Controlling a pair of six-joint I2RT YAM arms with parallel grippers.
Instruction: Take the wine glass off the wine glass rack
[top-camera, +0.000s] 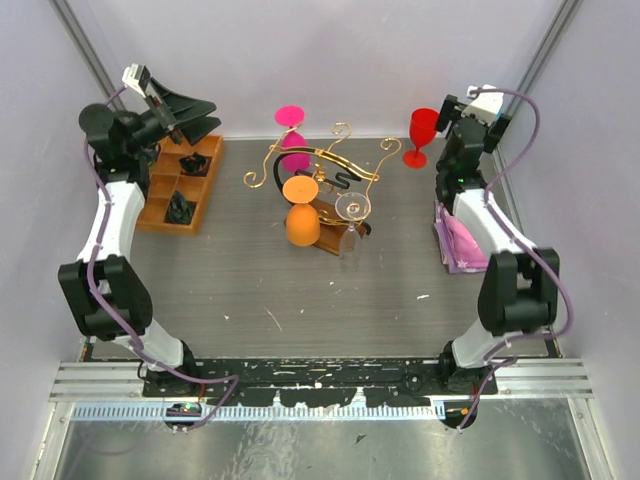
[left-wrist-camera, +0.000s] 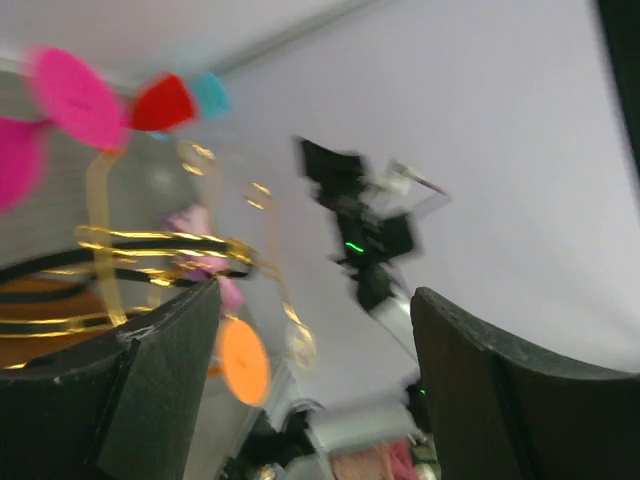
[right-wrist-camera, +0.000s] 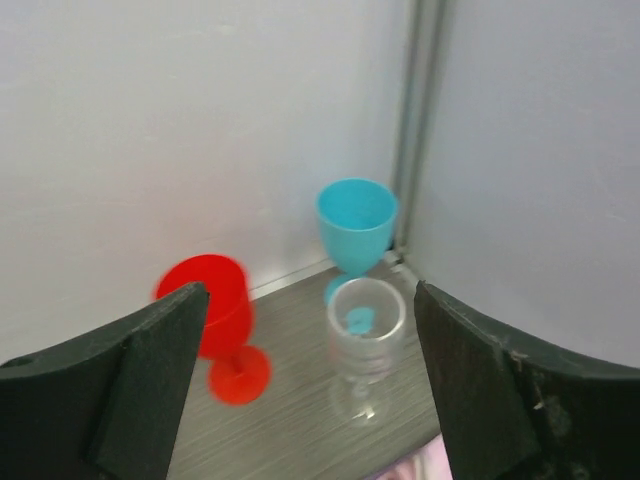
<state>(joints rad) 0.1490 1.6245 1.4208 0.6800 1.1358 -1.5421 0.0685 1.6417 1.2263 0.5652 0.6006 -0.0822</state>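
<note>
Plainly released and empty, the left gripper (left-wrist-camera: 315, 305) faces the wine glass rack (top-camera: 325, 172) at mid-table; the right gripper (right-wrist-camera: 310, 300) gapes too. Likely best: pinch the orange wine glass (top-camera: 302, 225) stem, slide it along the hook.

Grey table (top-camera: 300, 290) with wine glass rack (top-camera: 338, 238), wooden tray (top-camera: 165, 207), red glass (top-camera: 422, 128), pink pouch (top-camera: 458, 245).

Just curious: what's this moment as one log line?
left gripper open, empty | right gripper open, empty, facing red wine glass | wine glass rack holds pink glass, orange glass, clear glass
</note>
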